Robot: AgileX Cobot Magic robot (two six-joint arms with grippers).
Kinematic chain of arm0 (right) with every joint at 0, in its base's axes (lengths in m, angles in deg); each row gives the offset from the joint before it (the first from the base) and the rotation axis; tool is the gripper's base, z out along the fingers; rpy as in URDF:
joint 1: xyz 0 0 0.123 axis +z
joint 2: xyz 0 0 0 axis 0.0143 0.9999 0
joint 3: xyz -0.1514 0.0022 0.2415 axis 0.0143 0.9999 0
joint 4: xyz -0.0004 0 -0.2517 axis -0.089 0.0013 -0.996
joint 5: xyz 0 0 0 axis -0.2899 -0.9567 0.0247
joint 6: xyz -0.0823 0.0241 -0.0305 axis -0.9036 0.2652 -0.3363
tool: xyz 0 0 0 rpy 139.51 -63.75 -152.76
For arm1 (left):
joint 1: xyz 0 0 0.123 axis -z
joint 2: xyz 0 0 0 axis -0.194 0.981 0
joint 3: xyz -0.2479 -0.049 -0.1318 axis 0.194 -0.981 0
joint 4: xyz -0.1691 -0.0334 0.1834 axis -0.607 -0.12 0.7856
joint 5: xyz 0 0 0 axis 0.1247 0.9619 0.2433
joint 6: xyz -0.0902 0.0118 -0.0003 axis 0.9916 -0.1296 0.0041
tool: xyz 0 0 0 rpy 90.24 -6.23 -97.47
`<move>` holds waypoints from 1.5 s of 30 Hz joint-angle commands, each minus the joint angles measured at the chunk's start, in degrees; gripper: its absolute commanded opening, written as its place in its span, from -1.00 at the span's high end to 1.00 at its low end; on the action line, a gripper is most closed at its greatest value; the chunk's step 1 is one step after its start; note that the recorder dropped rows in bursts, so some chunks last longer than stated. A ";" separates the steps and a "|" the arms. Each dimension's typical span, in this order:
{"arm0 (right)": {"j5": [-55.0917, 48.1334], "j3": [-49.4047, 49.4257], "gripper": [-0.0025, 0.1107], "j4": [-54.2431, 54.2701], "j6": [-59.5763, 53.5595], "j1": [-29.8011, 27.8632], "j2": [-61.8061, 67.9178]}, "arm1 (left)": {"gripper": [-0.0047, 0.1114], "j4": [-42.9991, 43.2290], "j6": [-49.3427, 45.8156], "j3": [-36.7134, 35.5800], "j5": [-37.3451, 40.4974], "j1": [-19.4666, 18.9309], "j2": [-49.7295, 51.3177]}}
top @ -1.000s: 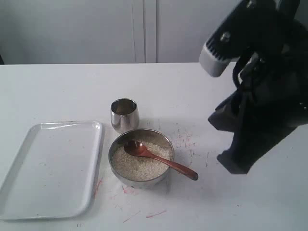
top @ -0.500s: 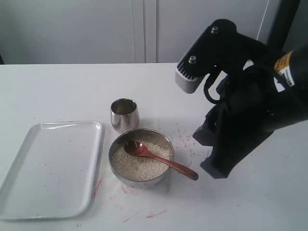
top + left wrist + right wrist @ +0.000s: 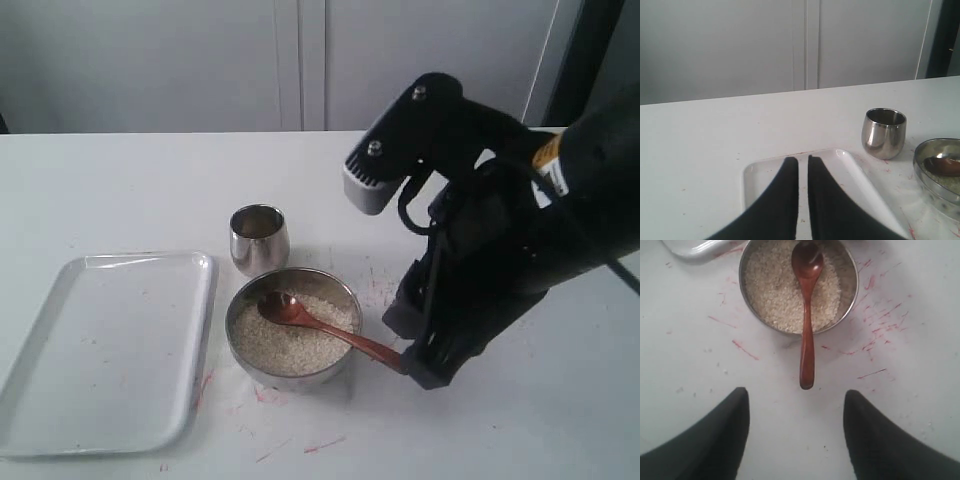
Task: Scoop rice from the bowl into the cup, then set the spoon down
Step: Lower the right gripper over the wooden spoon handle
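In the exterior view the right arm (image 3: 500, 250) covers much of the tabletop's (image 3: 120, 190) right side and runs out past the picture's edge. The right gripper (image 3: 412, 350) hides the very end of the spoon (image 3: 320, 325). The cup (image 3: 259, 238) is seen too side-on to show what it holds.

In the left wrist view the left gripper (image 3: 802, 160) covers the middle of the tray (image 3: 757, 172), and both are cut off by the picture's edge. The bowl (image 3: 935, 165) is clipped too, so only part of the spoon's head and a patch of rice (image 3: 952, 186) show.

In the right wrist view the bowl's far rim is cut off and only a corner of the tray shows. What the red streaks (image 3: 880, 325) on the tabletop are cannot be told.
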 commanded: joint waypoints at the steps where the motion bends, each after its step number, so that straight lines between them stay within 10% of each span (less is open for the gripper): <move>1: -1.86 -0.24 0.00 1.29 -0.38 0.06 1.36 | 0.67 -0.22 0.12 0.19 -0.27 0.38 -0.24; 45: -3.87 -2.72 -0.11 8.95 0.59 0.06 9.12 | 0.67 -0.22 0.12 0.19 -0.27 0.38 -0.24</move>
